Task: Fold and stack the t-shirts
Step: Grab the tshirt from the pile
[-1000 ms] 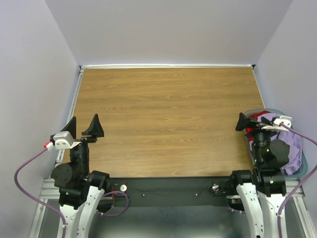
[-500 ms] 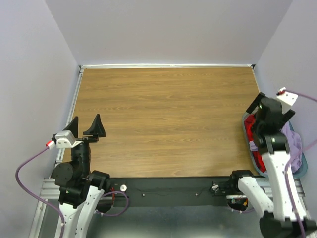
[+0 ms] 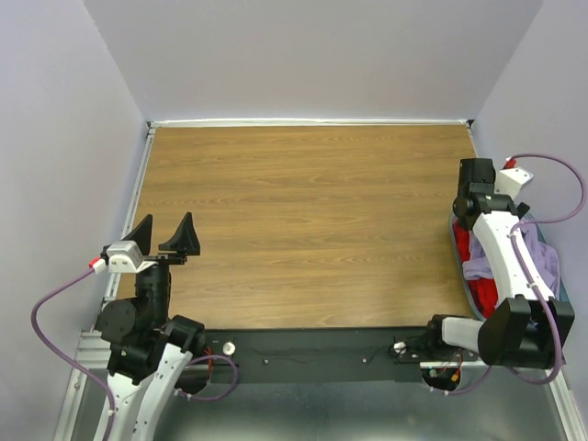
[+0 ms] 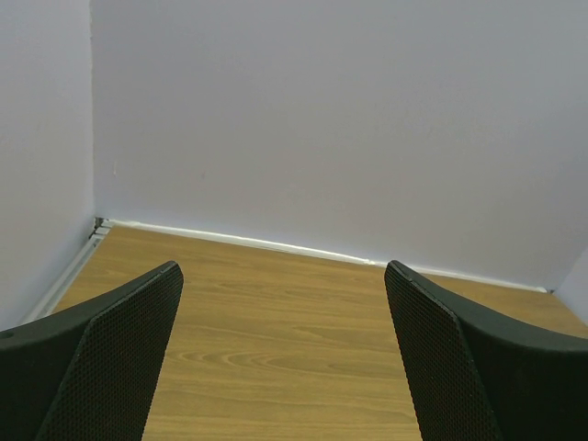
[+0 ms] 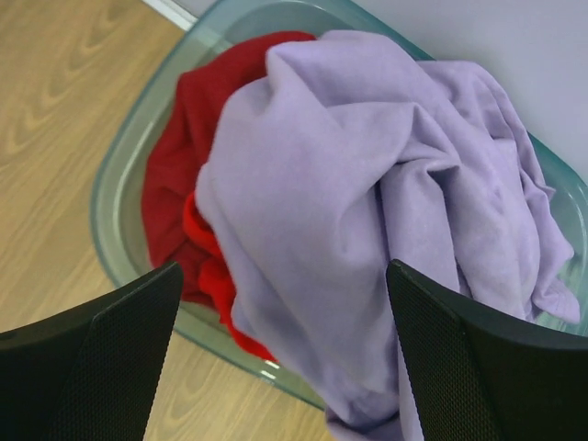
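Both t-shirts lie crumpled in a teal-grey basket (image 3: 568,299) at the table's right edge. The lavender shirt (image 3: 540,262) (image 5: 367,175) is heaped on top and spills over the near rim. The red shirt (image 3: 483,287) (image 5: 175,184) shows underneath, on the side toward the table. My right gripper (image 3: 475,197) (image 5: 285,271) hangs above the basket, open, with the lavender cloth below its gap and nothing between the fingers. My left gripper (image 3: 163,235) (image 4: 283,276) is open and empty, high over the table's near left corner.
The wooden table (image 3: 308,220) runs back to a white strip along the rear wall (image 4: 276,244). Lavender-grey walls close in the left, back and right. The basket rim (image 5: 118,179) sits against the right wall, partly past the table's edge.
My right arm has come down and swung out over the far end of the basket, now looking down into it. The left arm has hardly moved.
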